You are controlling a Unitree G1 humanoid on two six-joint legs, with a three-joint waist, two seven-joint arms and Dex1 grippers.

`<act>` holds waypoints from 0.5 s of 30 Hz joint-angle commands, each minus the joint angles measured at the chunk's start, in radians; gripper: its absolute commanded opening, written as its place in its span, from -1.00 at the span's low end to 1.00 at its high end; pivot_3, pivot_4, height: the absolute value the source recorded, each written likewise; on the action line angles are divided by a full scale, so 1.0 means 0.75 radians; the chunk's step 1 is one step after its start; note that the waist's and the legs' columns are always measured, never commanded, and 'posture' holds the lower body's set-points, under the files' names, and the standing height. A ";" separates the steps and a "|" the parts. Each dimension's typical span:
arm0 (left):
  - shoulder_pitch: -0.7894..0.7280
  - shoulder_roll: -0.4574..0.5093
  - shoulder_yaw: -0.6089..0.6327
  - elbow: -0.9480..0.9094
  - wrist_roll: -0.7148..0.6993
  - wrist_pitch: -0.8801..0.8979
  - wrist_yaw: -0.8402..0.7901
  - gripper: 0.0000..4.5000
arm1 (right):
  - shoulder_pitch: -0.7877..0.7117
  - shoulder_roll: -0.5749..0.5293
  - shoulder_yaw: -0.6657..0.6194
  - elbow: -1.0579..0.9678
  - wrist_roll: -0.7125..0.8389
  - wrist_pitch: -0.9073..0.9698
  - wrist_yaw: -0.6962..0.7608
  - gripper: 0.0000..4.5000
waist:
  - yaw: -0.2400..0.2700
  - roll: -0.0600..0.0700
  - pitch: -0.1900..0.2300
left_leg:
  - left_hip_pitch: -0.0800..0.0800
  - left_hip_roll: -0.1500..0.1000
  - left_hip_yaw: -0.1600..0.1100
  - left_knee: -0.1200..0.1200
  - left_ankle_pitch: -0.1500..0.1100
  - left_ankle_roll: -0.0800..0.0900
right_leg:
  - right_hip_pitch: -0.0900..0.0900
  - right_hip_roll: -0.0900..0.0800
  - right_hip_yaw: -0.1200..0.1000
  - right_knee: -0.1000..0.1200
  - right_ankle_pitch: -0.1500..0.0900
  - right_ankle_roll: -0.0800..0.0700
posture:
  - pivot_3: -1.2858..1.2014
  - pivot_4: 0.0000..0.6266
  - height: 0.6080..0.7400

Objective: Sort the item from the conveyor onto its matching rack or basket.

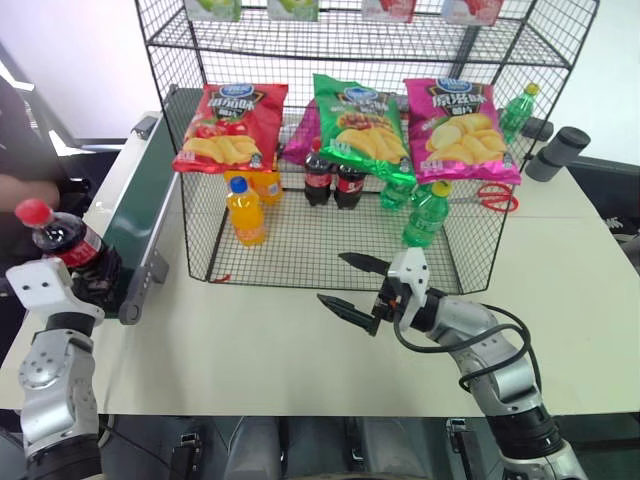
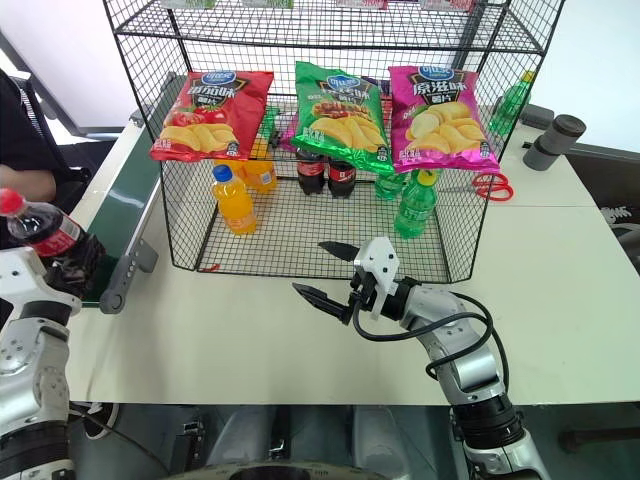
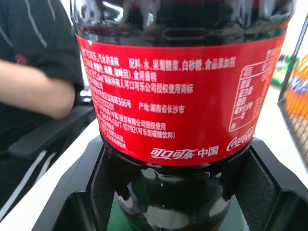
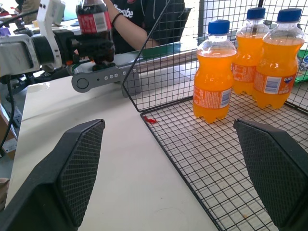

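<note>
At the near end of the long dark green conveyor belt with pale side rails (image 1: 135, 215), on the robot's left, the left pincer (image 1: 88, 278) is clamped on the lower body of the small plastic cola bottle with dark brown liquid, red cap and red label (image 1: 60, 238). The bottle appears clear of the belt, its long axis running upward with the cap leaning somewhat away from the rack. In the left wrist view the black fingers (image 3: 86, 192) press the bottle from both sides just below the label.

From that grip, the large black wire-grid shelf unit hung with red, green and pink chip bags (image 1: 330, 240) lies to the bottle's right and farther from the robot, across a strip of bare white table (image 1: 250, 340). Two matching cola bottles (image 1: 333, 180) stand on the rack's floor behind the green bag, between the orange-drink bottles (image 1: 245, 210) and the green bottles (image 1: 425, 212). So the carry would likely run rightward and forward, over the rack's open front edge.

The right pincer (image 1: 358, 288) hangs just before that front edge, spread wide and holding nothing, nearer the rack than the left. It sits close to the likely path, so the left arm may need to pass above it.
</note>
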 commanded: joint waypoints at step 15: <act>-0.036 0.432 -0.462 -0.673 -0.513 0.639 -0.620 0.26 | -0.261 -0.014 -0.108 -0.221 0.374 0.390 -0.055 1.00 | -0.009 0.005 0.003 | 0.000 0.000 0.000 -0.004 0.000 0.000 | -0.001 0.001 0.000 -0.002 -0.002 -0.004 | 0.03 -0.52 1.00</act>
